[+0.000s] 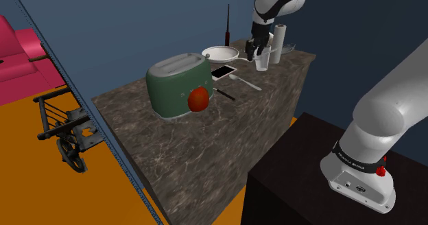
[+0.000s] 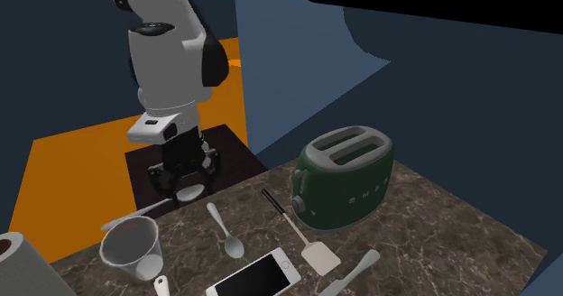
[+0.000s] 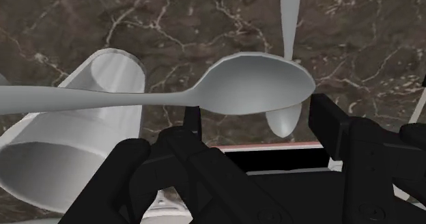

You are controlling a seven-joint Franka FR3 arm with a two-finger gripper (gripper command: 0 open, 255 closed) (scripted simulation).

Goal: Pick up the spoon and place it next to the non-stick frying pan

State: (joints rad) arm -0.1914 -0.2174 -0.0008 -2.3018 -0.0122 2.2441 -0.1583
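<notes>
Carrying the spoon (image 3: 263,82) clasped by its bowl between its fingers, the gripper (image 3: 256,117) must next clear the cup (image 1: 263,62) and lower beside the white frying pan (image 1: 220,54).

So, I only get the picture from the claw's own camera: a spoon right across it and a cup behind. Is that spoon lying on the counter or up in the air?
Observer: Up in the air. In the second exterior view the claw clasps the spoon by its bowl, clear of the counter, with the handle out above the cup.
Visitor: Anything big nearby?
Observer: A green toaster stands further along the counter.
Visitor: And the frying pan?
Observer: The shoulder view shows a white pan just to the claw's left in that view, near the counter's far end.
</notes>
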